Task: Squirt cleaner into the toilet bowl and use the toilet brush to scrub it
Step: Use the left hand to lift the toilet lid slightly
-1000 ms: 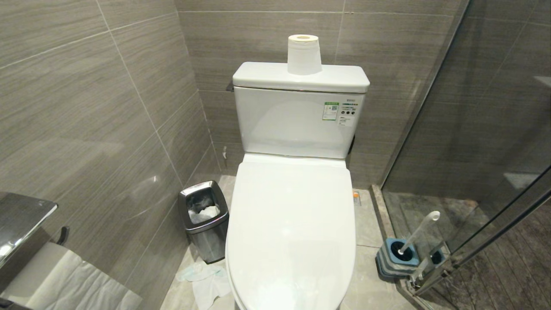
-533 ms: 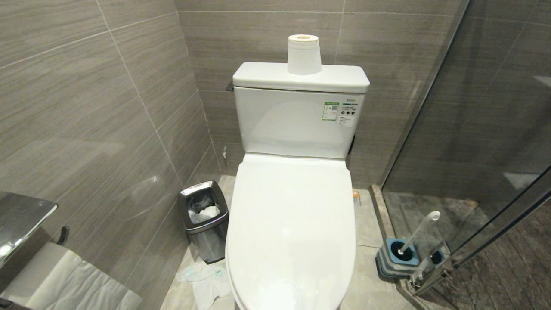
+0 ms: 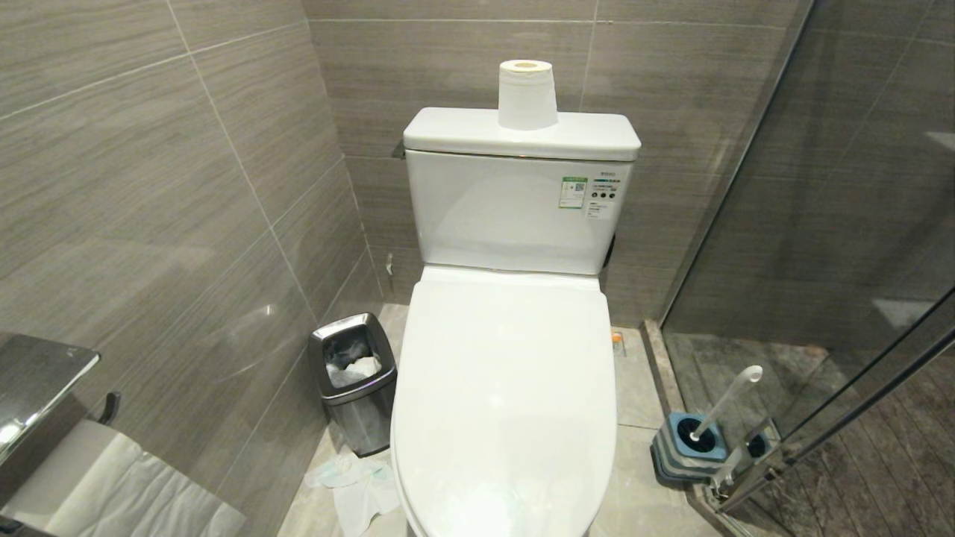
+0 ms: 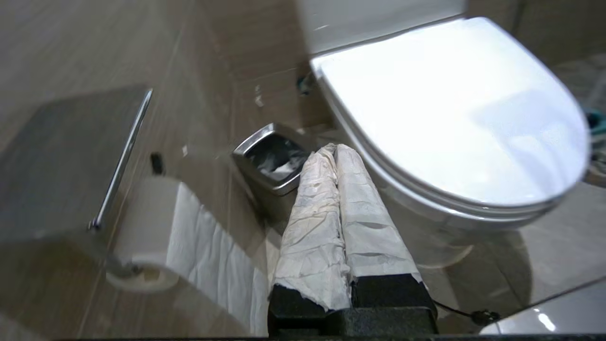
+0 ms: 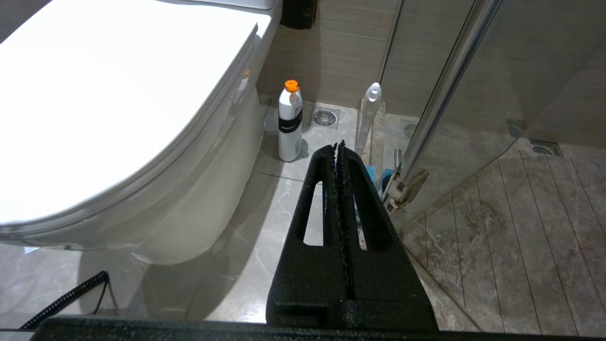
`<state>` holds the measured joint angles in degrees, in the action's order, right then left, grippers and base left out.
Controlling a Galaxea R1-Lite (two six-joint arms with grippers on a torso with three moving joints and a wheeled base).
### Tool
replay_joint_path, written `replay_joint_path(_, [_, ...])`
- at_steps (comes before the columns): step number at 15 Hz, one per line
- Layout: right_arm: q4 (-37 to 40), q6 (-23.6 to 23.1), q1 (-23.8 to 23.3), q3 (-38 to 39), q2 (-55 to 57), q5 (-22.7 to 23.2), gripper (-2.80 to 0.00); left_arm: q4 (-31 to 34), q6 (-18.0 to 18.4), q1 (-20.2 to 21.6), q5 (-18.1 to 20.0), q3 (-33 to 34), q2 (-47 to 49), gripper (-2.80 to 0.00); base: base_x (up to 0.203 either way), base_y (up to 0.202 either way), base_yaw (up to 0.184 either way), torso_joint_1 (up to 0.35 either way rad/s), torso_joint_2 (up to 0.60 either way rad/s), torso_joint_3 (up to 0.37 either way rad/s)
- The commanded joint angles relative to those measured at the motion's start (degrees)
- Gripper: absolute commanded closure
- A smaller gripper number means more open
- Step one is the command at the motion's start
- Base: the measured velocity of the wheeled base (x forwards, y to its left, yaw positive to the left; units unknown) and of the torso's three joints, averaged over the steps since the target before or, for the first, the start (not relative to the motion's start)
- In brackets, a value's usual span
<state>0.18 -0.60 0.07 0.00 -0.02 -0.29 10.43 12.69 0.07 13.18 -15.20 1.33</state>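
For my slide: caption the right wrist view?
Shut right gripper above floor; cleaner beside closed toilet bowl.

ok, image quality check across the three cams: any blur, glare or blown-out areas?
Head view: sharp; soft glare on the closed toilet lid, and reflections in the glass shower panel. Left wrist view: smeared throughout, lid blown out to flat white; the left gripper stays fairly crisp. Right wrist view: sharp on the right gripper and cleaner bottle; lid overexposed.

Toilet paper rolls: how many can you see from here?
2. One paper roll stands upright on the tank lid; the other roll hangs in the wall holder on the robot's left. Others may be hidden.
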Motion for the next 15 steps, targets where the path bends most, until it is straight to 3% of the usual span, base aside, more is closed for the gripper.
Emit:
replay_joint_path(1, [0.0, 0.0, 0.0, 0.1, 0.0, 0.0, 0.0, 1.5, 1.2, 0.0, 3.0, -4.6, 3.5, 0.0, 0.0, 0.0, 0.0, 0.0, 0.0, 0.0])
replay_joint_path(6, [0.0, 0.0, 0.0, 0.1, 0.0, 0.0, 0.0, 1.2, 5.5, 0.3, 2.9, -10.3, 14.5, 0.0, 0.0, 0.0, 0.0, 0.0, 0.0, 0.0])
replay_joint_path(11, [0.0, 0.0, 0.0, 0.1, 0.0, 0.0, 0.0, -2.1, 9.4, 3.7, 2.8, -11.1, 27.4, 0.0, 0.0, 0.0, 0.0, 0.0, 0.0, 0.0])
replay_joint_path(15, [0.0, 0.0, 0.0, 0.1, 0.0, 0.0, 0.0, -2.4, 16.4, 4.0, 2.3, -10.7, 35.0, 0.0, 0.0, 0.0, 0.0, 0.0, 0.0, 0.0])
